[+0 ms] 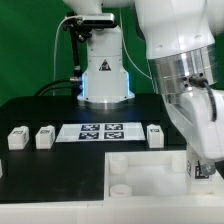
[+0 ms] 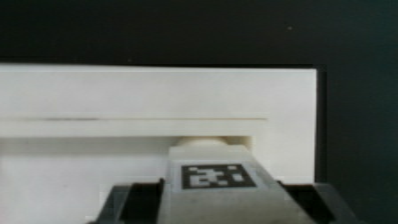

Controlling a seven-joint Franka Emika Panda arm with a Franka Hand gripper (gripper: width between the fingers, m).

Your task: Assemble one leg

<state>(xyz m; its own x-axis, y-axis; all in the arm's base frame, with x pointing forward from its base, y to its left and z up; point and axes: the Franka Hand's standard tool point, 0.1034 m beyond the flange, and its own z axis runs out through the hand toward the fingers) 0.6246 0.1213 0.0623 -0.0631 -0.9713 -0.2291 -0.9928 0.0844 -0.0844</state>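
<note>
Leg in the pincer: leg point(image 2: 214, 175) shows in the wrist view as a white block with a black-and-white tag on its face, sitting between the two dark fingers point(image 2: 134, 200), pinched from both sides.
Leg position: held over the white panel point(image 2: 107, 110), its far end close to a rounded socket at the panel's near step; whether it touches the panel cannot be told.
Pincer: pincer point(image 1: 203, 165) is at the exterior view's right, low over the panel point(image 1: 150, 170), pressed onto the leg; the leg itself shows just below the arm in that view.
Panel: large white square piece lying on the black bench point(image 1: 40, 170), with a round corner socket point(image 1: 120, 188) visible.
Loose legs: three white blocks stand on the bench in a row, two at the exterior view's left point(image 1: 17, 138) point(image 1: 44, 136) and one point(image 1: 154, 134) just right of the marker board.
Marker board: marker board point(image 1: 103, 131) lies flat between the loose legs.
</note>
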